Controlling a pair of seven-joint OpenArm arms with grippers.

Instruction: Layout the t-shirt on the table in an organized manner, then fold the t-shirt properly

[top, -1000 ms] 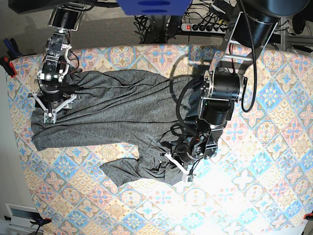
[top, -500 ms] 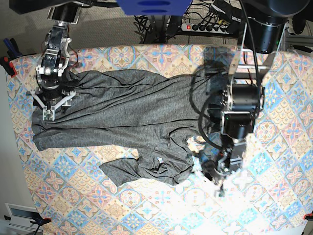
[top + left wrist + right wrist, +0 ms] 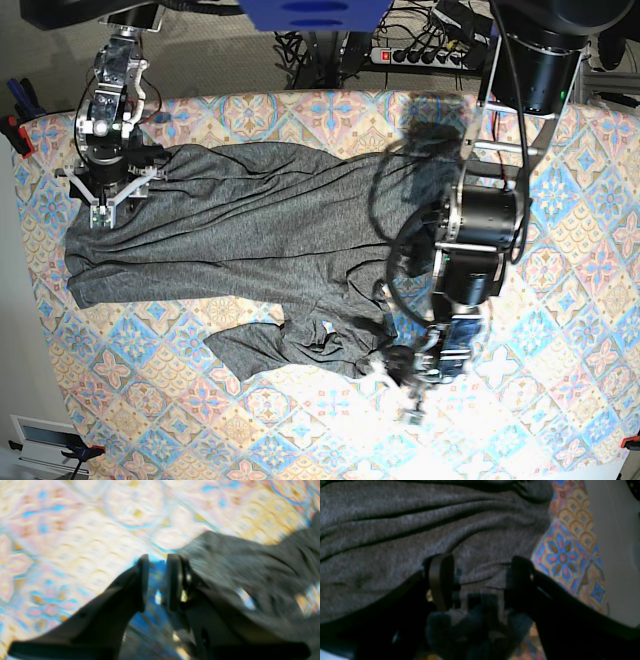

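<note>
The dark-grey t-shirt (image 3: 240, 230) lies crumpled lengthwise across the table (image 3: 150, 400), with a sleeve bunched at its near side. My left gripper (image 3: 398, 390) hangs at the shirt's near right corner. In the blurred left wrist view its fingers (image 3: 143, 580) stand a narrow gap apart around the left gripper (image 3: 157, 560), with only table (image 3: 75, 530) between them and the t-shirt (image 3: 250, 562) just to the right. My right gripper (image 3: 103, 200) is open over the shirt's far left end. In the right wrist view the right gripper (image 3: 480, 572) spans wrinkled t-shirt (image 3: 420, 517) near its edge, with the table (image 3: 562, 557) beside it.
A power strip (image 3: 420, 55) and cables lie beyond the table's far edge. Red clamps (image 3: 12, 130) sit at the table's left edge, and bare floor lies past it. The left arm's body (image 3: 480, 230) hangs over the shirt's right end.
The left gripper went from shut on the shirt's near bunch to the right, drawing that fabric out, then parted its jaws off the cloth. The right gripper shifted slightly toward the far edge.
</note>
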